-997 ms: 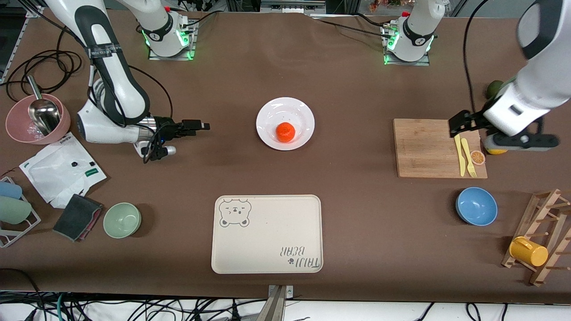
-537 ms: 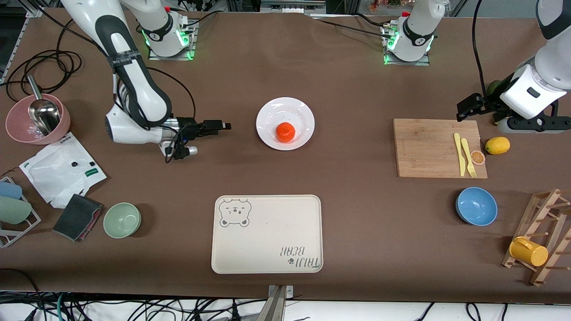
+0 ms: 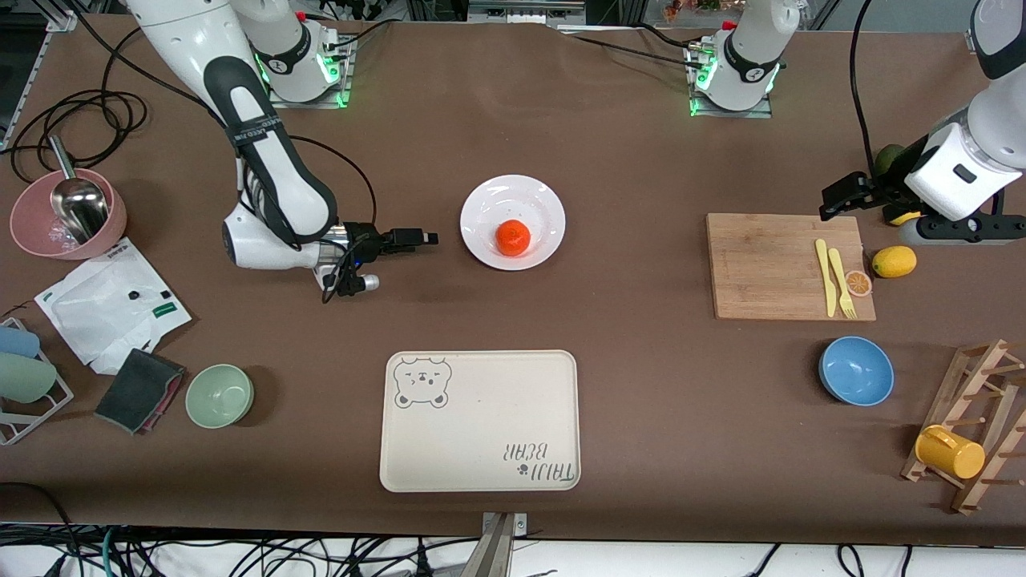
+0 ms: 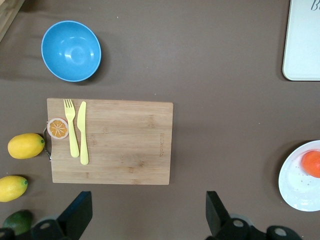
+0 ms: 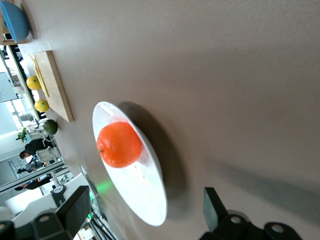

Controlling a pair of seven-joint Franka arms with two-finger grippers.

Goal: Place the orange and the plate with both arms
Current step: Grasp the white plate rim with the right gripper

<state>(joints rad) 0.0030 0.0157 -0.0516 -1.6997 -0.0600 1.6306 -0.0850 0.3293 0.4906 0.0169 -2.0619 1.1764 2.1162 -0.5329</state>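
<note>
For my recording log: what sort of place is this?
Probably a robotics lab set up as a mock kitchen: two arm bases bolted to a brown-covered table, loose cables along its edge, and tableware such as the plate, cutting board and tray.

- The orange [image 3: 512, 237] lay on the plate [image 3: 490, 197], near the middle of the bench [image 3: 625, 385].
- The tray [image 3: 479, 420] lay nearer to the front camera than the plate.
- The right gripper [image 3: 428, 238] was low just beside the plate, toward the right arm's end.
- The cutting board [image 3: 769, 272] lay toward the left arm's end, with the fork [image 3: 840, 280] and the knife [image 3: 825, 276] on it.
- The left gripper [image 3: 837, 197] was over the board's edge.
</note>
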